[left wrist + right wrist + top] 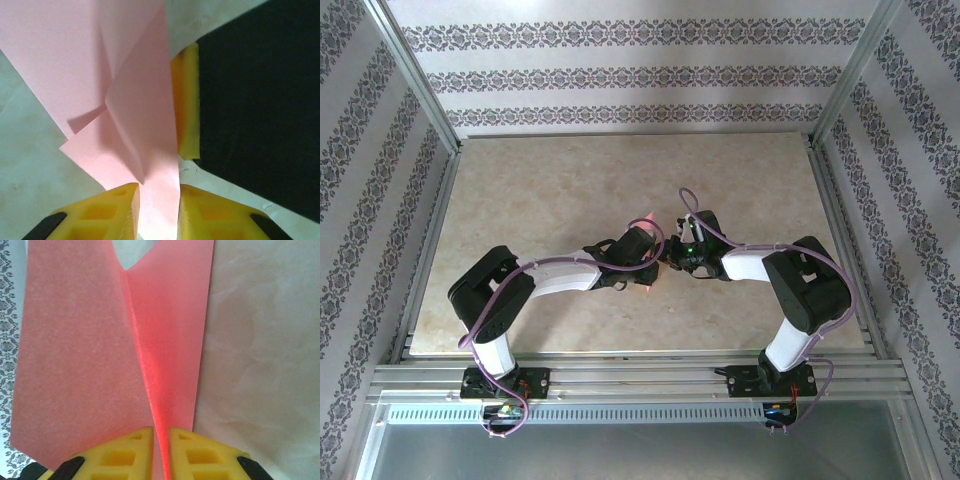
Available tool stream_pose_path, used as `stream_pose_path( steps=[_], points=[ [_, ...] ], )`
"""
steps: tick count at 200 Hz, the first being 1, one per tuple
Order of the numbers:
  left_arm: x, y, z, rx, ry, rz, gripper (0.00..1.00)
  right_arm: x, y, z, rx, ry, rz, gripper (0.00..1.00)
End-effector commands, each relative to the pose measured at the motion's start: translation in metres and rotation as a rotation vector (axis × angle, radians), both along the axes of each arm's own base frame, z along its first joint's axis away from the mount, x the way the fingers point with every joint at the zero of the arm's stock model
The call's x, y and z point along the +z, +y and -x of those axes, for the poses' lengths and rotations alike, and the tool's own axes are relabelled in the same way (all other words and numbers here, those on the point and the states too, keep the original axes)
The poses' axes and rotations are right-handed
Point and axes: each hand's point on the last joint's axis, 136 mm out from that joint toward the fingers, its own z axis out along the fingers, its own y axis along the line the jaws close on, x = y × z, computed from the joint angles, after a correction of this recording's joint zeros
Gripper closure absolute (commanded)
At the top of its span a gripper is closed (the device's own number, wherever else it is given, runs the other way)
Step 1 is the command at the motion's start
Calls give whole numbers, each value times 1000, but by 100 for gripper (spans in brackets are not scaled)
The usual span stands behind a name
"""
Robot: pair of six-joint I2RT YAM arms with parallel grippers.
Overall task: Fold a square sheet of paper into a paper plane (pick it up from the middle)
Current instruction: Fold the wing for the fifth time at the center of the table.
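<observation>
Left gripper [156,212] is closing on the creased pink paper [100,365] that the right gripper pinches; the left wrist view reveals layered flaps.

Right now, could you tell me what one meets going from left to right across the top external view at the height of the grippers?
Left arm's black elbow → its white forearm → pink paper → right arm's white forearm → its black elbow.

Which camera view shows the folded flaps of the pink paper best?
The left wrist view: the paper shows layered flaps and creases above the left gripper. The right wrist view shows one centre crease at the right gripper. The top view shows small pink patches.
</observation>
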Motion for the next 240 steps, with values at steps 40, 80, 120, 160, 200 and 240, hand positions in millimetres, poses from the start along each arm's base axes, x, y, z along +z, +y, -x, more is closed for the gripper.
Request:
stream_pose_path(
  steps=[40, 80, 120, 160, 200, 240],
  points=[
    [1, 4, -4, -21, -47, -74, 81, 10, 0, -7, -3, -22, -22, 84],
    [-1, 3, -2, -46, -53, -80, 71, 7, 3, -6, 7, -13, -26, 84],
    [-9, 0, 1, -74, -38, -89, 65, 8, 7, -7, 18, -15, -34, 84],
    [-9, -2, -1, -82, -40, -93, 65, 7, 8, -5, 26, -10, -37, 84],
    [-7, 2, -1, -73, -50, -102, 77, 6, 3, -6, 5, -10, -28, 84],
    [-5, 5, 1, -79, -53, -110, 87, 6, -2, -7, -11, -12, -25, 84]
  ],
)
